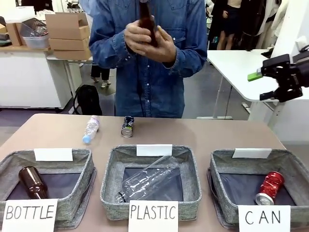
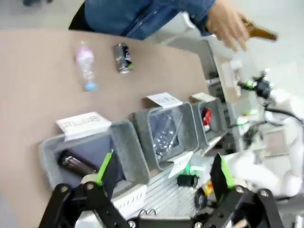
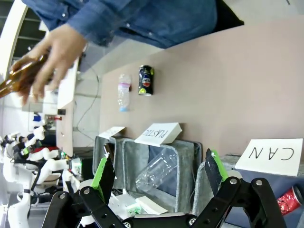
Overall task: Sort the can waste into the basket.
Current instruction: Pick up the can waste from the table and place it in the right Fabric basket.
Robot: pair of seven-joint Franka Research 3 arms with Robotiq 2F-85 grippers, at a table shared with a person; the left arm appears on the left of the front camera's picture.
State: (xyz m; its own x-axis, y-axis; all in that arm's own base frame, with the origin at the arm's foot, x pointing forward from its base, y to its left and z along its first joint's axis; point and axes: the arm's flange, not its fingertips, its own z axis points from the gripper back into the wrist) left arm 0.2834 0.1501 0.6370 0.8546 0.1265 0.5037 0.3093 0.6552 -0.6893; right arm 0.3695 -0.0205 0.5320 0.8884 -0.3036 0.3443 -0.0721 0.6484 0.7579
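Observation:
A red can (image 1: 269,187) lies inside the grey basket (image 1: 218,162) signed "CAN" at the front right. A black-blue can (image 1: 127,126) lies on its side on the table's far middle, in front of the person. My right gripper (image 1: 260,86) hangs open and empty, high above the right edge of the table. Its wrist view looks down between open fingers (image 3: 157,171) at the black-blue can (image 3: 145,80), with the red can (image 3: 290,199) and the basket (image 3: 202,185) beyond the right finger. My left gripper (image 2: 164,171) is open too, well above the baskets, with the black-blue can (image 2: 123,58) far off.
The person stands at the far side holding a brown glass bottle (image 1: 147,24) in both hands. A clear plastic bottle (image 1: 91,129) lies left of the black-blue can. The "PLASTIC" basket (image 1: 110,176) holds a clear bottle, and the "BOTTLE" basket (image 1: 83,179) a brown one.

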